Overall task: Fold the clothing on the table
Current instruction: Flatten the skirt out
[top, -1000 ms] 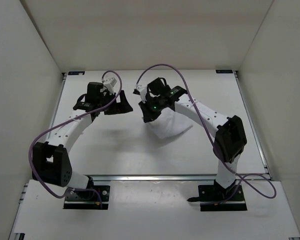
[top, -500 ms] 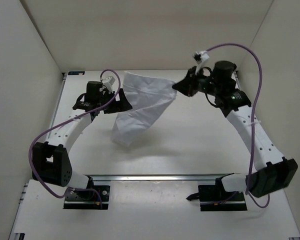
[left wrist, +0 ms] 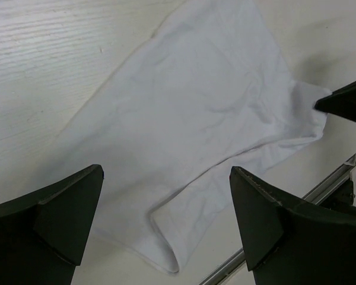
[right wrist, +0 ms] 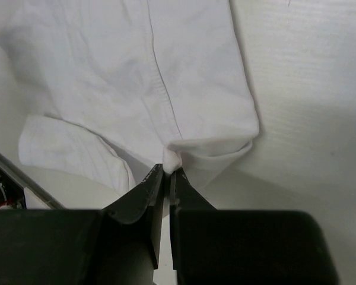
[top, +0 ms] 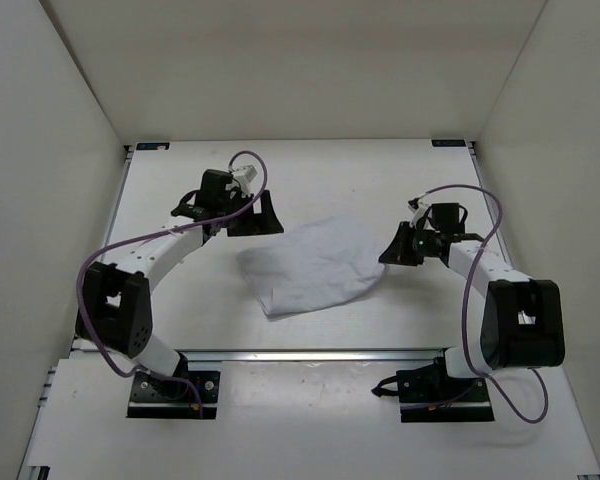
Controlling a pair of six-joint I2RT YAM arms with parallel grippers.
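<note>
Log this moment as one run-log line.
clothing: lying wrinkled on table | left gripper: open, empty | right gripper: shut on clothing edge | fold: not yet done
</note>
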